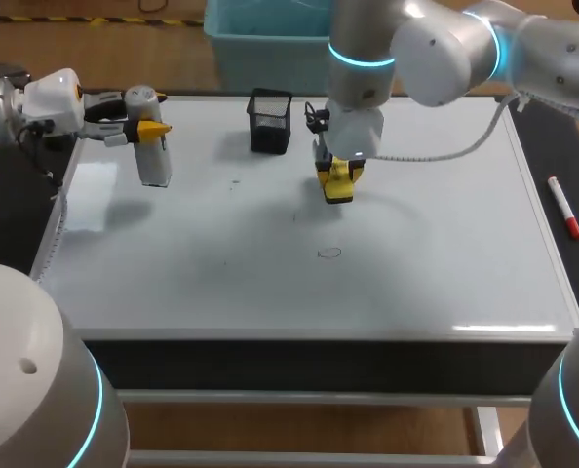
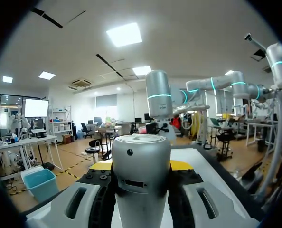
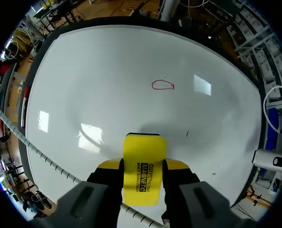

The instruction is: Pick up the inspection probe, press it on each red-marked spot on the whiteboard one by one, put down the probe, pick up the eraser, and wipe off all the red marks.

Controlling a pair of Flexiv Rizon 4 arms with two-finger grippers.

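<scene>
The inspection probe (image 1: 153, 156), a silver-grey cylinder, stands upright over the far left of the whiteboard (image 1: 416, 244). My left gripper (image 1: 149, 128) is shut on its upper part, and in the left wrist view the probe (image 2: 141, 180) fills the gap between the yellow tips. The yellow eraser (image 1: 336, 182) hangs over the board's middle, with my right gripper (image 1: 338, 168) shut on it. In the right wrist view the eraser (image 3: 143, 164) sticks out between the fingers. One red ring mark (image 1: 328, 253) lies on the board ahead of it, also as the red ring (image 3: 162, 85).
A black mesh pen holder (image 1: 270, 120) stands on the board at the back, left of the right gripper. A red marker (image 1: 564, 207) lies near the board's right edge. Faint grey specks dot the board's left half.
</scene>
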